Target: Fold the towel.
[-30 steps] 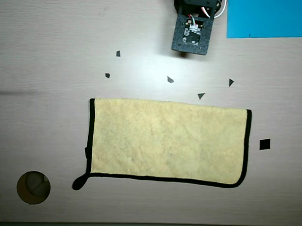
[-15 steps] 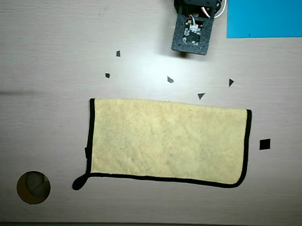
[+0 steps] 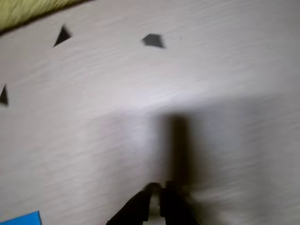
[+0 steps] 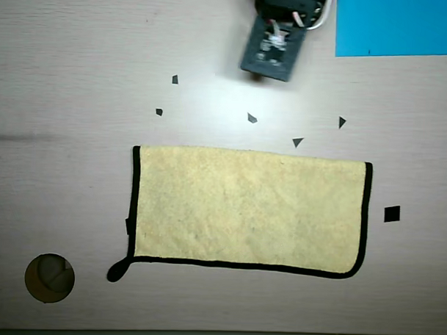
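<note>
Look at the overhead view first: your towel (image 4: pixel 248 210) lies flat on the pale wood-grain counter (image 4: pixel 65 81), a long yellow rectangle filling the middle of the picture, with black edging along its left, bottom and right sides. Its small black loop (image 4: pixel 118 270) pokes out at the 7 o'clock corner. Nothing rests on the towel and nothing touches it.

Your arm (image 4: pixel 273 48) comes in at 12 o'clock, well apart from the towel's top edge. From above its body hides the pincer, so turn to the wrist view: there the pincer (image 3: pixel 158 191) sits at the 6 o'clock edge, its dark tips pressed nearly together with only a thin pale sliver between them, and holding nothing. The picture is blurred, so you can't judge that gap finely. It casts a dark shadow straight up the counter.

Between arm and towel you have a scatter of small dark tape bits stuck to the counter: one (image 4: pixel 252 118) right under the arm, two more (image 4: pixel 298 142) (image 4: pixel 342 122) toward 2 o'clock, and a pair (image 4: pixel 175 80) (image 4: pixel 159 111) toward 10 o'clock. A black square (image 4: pixel 391 214) sits just beside the towel's right edge at 3 o'clock.

A blue sheet (image 4: pixel 397 25) fills the 1 o'clock corner, beside the arm. A round hole (image 4: pixel 49 277) in the counter sits at 8 o'clock, near the loop.

In the wrist view, the towel (image 3: pixel 28 10) shows only as a yellow strip at 11 o'clock.
</note>
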You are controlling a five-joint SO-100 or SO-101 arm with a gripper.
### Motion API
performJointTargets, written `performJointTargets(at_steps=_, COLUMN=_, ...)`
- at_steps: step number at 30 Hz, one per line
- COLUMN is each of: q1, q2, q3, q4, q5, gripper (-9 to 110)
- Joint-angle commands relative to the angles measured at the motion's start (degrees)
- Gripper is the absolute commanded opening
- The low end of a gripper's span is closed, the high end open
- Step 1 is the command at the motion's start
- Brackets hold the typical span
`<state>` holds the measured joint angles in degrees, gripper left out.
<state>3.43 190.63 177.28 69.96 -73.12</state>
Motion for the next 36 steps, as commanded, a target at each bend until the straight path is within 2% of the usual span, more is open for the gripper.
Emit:
performJointTargets(at_steps=1, q1=4.7, q2=-6.2, q3=-5.2, q4=-2.0, q5=3.3, gripper=0)
performJointTargets(at_steps=5, q1=11.0, q2=-14.2, q3=-15.0, q4=-3.7, q5=18.2, gripper=4)
performJointTargets(at_steps=10, q1=17.8, q2=-24.4, q3=-22.4, q4=-11.5, q5=25.8, gripper=4)
performJointTargets(at_steps=17, q1=25.3, q2=-49.1, q3=-34.8, q4=-25.8, q5=42.3, gripper=8)
performJointTargets(at_steps=23, q1=22.5, q2=-58.4, q3=-38.0, q4=-34.4, q5=50.0, gripper=15)
performJointTargets(at_steps=30, q1=21.5, q2=-76.0, q3=-49.1, q4=-42.3, q5=61.0, gripper=18)
performJointTargets(at_steps=36, q1=21.4, q2=-87.1, q3=-56.8, q4=-47.7, q5=60.7, gripper=18)
